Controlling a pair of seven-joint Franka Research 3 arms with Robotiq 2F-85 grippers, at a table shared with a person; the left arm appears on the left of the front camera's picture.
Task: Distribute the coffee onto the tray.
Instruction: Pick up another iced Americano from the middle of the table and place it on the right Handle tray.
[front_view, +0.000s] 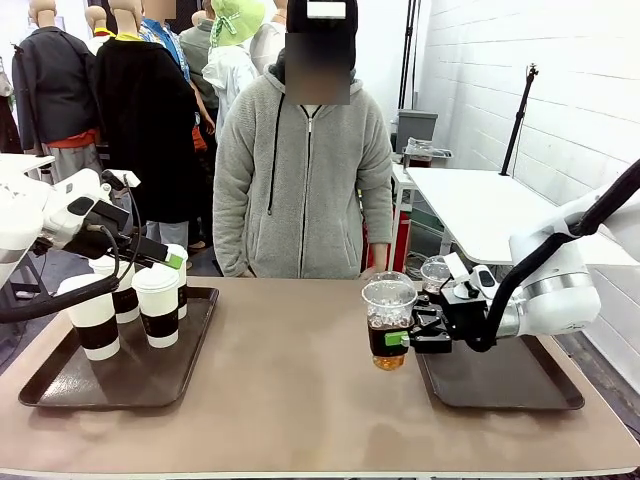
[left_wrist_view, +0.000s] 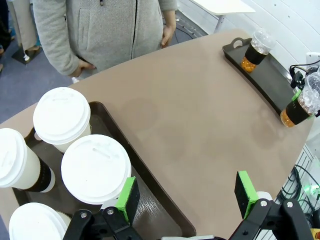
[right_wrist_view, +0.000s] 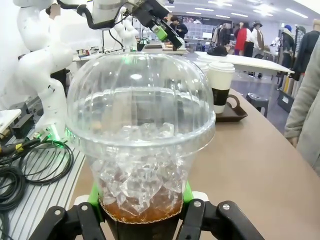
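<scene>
Four white paper cups with dark sleeves stand together on the left tray (front_view: 60, 385), among them a near cup (front_view: 92, 317) at its front corner and a second cup (front_view: 157, 305) just beside it. Two clear iced coffees make up the rest. One iced coffee (left_wrist_view: 256, 49) stands on the far end of the right tray (front_view: 520, 385). The other, the held iced coffee (front_view: 388, 325), is clamped at its dark sleeve between the green pads of the right pincer (front_view: 408, 338), which grips it upright. It hangs over the bare desk (front_view: 300, 400) just left of the right tray, with its base looking clear of the desktop.

The left pincer (left_wrist_view: 185, 200) hangs above the paper cups with its jaws spread wide and nothing between them. A person (front_view: 300, 170) stands at the far side of the desk, arms down, not touching anything.

Judging by this layout, five cups already sit on trays and one is in transit. Whether the carried cup is meant for the left tray or the right one cannot be told. The remaining work seems to be setting it down.
</scene>
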